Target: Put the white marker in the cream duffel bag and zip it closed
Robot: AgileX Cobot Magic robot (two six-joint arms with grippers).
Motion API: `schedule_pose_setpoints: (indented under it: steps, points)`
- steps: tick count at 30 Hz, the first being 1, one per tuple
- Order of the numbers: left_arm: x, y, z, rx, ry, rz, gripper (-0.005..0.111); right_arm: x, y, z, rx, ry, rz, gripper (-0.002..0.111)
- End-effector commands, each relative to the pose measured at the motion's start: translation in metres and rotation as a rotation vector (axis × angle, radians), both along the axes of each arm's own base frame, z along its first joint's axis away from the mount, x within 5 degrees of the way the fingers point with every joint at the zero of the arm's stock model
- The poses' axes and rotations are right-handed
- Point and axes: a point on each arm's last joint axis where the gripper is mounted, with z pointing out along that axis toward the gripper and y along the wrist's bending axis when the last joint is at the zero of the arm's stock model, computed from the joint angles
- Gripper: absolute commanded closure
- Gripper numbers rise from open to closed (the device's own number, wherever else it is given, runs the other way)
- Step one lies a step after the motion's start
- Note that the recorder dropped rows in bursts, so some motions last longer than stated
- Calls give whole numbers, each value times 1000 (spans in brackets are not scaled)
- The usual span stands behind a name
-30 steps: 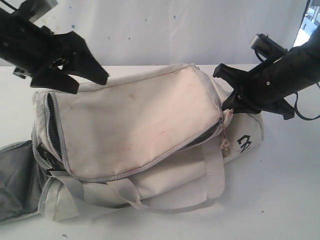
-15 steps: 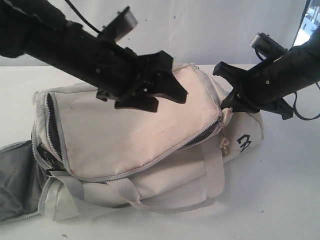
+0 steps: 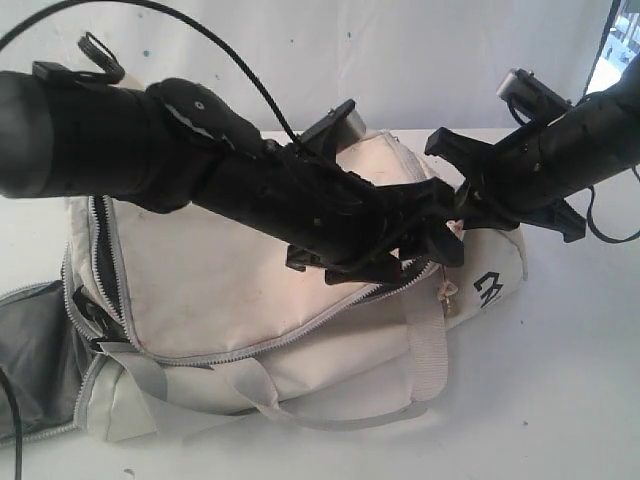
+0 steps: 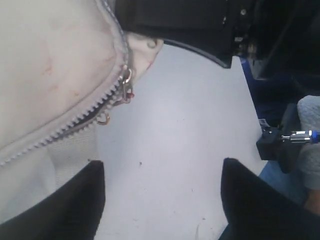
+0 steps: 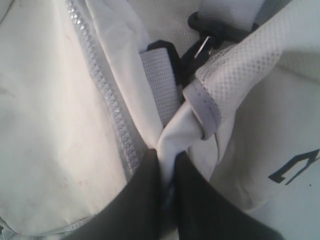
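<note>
The cream duffel bag (image 3: 200, 280) lies on its side on the white table, its long top zipper partly open at the left. My left arm reaches across the bag, and the left gripper (image 3: 435, 240) hovers open by the bag's right end. In the left wrist view that gripper (image 4: 161, 165) has only bare table between its fingers, and the zipper pull (image 4: 124, 85) hangs off to one side. My right gripper (image 5: 166, 155) is shut on a fold of the bag's fabric (image 5: 185, 125) at that same end (image 3: 462, 205). The white marker is out of view.
The bag's grey-lined side flap (image 3: 35, 360) lies open at the far left. A grey strap (image 3: 430, 340) loops down over the front of the bag. A black buckle (image 5: 190, 55) sits just beyond the right fingers. The table edge (image 4: 247, 95) runs well away from the left gripper.
My left arm has swung from the upper left across the bag to its right end, and its jaws have narrowed a little. The right gripper and the bag have stayed put.
</note>
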Motion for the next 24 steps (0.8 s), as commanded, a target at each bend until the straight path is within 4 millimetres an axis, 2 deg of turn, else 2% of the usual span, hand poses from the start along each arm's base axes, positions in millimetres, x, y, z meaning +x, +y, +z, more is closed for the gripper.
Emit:
schedule_pose_setpoints:
  steps: [1,6,11,15,18,24]
  points:
    - [1,-13,-9,-34,-19,46,36,-2,0,3,10,-2,11,108]
    - [2,-22,-26,-2,-52,71,36,-1,0,3,9,-7,8,108]
    - [-6,-32,-38,4,-11,55,36,-1,0,3,3,-16,11,108]
    - [-1,-34,-44,38,-112,88,36,0,-1,3,-6,-28,24,108]
    - [2,-35,-48,25,-80,133,36,0,-1,3,-6,-28,24,108]
    - [7,-35,-55,92,-247,92,36,0,-1,3,-25,-48,54,108]
